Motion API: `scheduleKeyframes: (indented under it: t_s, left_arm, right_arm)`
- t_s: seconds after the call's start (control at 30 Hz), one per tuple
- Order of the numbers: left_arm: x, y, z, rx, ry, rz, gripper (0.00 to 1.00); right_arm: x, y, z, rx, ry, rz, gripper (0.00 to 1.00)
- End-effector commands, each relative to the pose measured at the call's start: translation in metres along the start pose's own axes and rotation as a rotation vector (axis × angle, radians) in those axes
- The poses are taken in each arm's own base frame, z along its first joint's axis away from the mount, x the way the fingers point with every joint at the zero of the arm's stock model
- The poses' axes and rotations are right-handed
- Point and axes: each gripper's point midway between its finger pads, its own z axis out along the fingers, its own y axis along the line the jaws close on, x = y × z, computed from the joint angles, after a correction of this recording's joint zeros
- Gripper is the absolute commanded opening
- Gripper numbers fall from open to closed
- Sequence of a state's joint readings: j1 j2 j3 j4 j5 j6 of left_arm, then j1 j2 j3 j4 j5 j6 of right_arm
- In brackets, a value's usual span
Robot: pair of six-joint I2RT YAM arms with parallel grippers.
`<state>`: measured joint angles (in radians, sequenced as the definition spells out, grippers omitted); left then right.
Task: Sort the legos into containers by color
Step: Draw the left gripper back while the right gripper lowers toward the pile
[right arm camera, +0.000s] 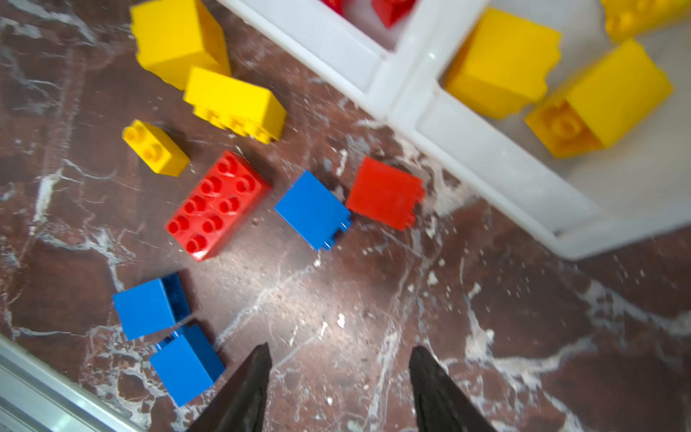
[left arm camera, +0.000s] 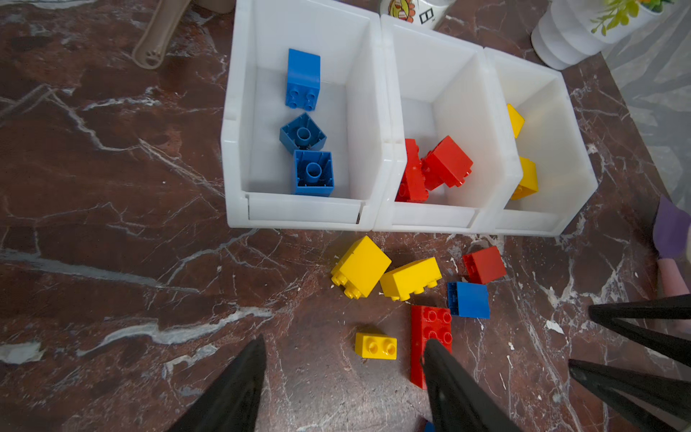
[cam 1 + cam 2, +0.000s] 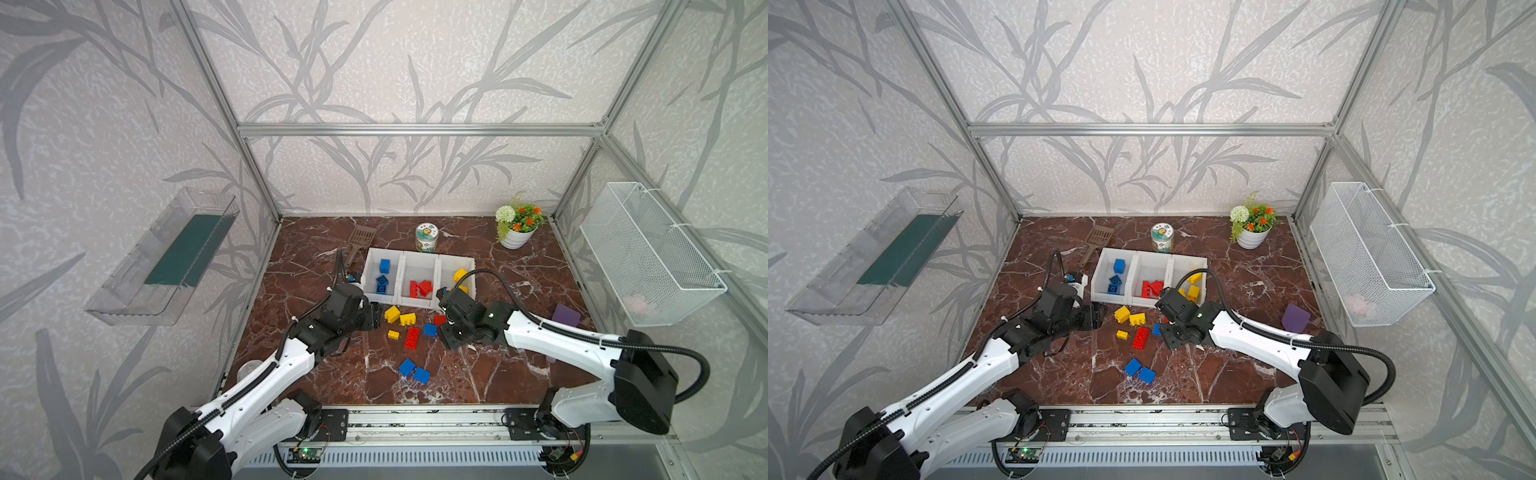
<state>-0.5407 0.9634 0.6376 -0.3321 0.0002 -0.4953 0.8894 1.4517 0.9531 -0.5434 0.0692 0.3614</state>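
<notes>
Spread, empty fingers (image 2: 243, 381) of the left gripper (image 2: 344, 339) and right gripper (image 1: 341, 347) hang above loose legos (image 3: 412, 337) on the worktop (image 3: 478, 374), at 6 o'clock of the containers (image 3: 401, 266) in both top views, probably poised to pick, with blue, red and yellow bricks already binned separately.

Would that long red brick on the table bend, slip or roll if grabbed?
The long red brick looks like hard moulded plastic, so probably stiff. Its glossy sides may slip a little. Lying flat, studs up, it should slide, not roll.
</notes>
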Motion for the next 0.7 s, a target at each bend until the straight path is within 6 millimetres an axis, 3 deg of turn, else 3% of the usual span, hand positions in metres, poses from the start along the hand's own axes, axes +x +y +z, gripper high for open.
scheduleKeyframes:
  t_s: [0.0, 0.3, 0.37, 0.67]
  left_arm:
    - [0.004, 0.013, -0.003, -0.048, -0.013, -0.047, 0.69]
    - [0.017, 0.017, -0.01, -0.035, -0.004, -0.07, 0.69]
    - [0.019, 0.02, -0.012, -0.043, -0.01, -0.082, 0.69]
    - [0.023, 0.022, -0.017, -0.033, -0.016, -0.101, 0.69]
  right_arm:
    - [-0.016, 0.017, 0.01, -0.049, 0.001, -0.153, 0.61]
    - [-0.035, 0.033, 0.039, -0.088, 0.04, -0.243, 0.61]
    - [-0.031, 0.032, 0.052, -0.09, 0.078, -0.253, 0.61]
    - [-0.03, 0.019, 0.069, -0.087, 0.123, -0.241, 0.57]
